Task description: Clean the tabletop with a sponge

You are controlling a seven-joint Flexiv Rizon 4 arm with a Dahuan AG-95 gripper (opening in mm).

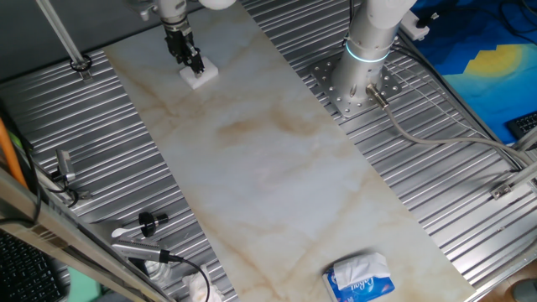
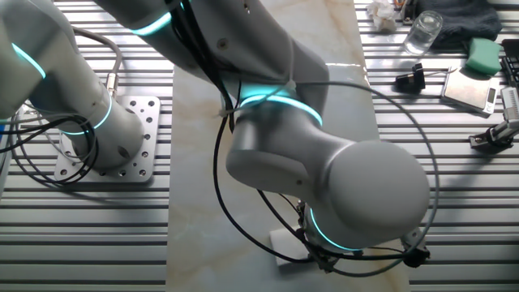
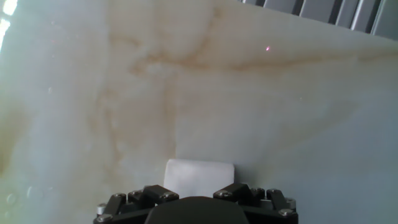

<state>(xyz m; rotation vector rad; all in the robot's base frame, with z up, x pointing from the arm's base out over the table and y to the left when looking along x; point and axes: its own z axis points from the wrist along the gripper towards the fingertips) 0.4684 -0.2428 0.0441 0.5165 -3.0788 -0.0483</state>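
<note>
Arm hides part of the sponge (image 2: 284, 243) — tissue pack (image 1: 361, 281) cut by the edge.

A: Tabletop (image 1: 277, 168) reads as polished marble-look slab, off-white, tan veins, smooth with a soft sheen in the hand view.

B: Agreed. Counter (image 1: 453, 210) around it is ribbed grey metal, dull satin finish.

A: Sponge (image 1: 200, 75) looks like white foam, matt, fine-grained. Hand (image 1: 191, 60) above it is black, matt, with small metal screw heads.

B: Arm (image 2: 324, 162) shell is smooth glossy light-grey plastic or painted metal; cannot tell which. Base plate (image 1: 352, 88) is bare metal, drilled.

A: Tissue pack (image 1: 361, 278) is glossy blue-and-white plastic film, crinkled. Glass (image 2: 423, 32) is clear, shiny.
</note>
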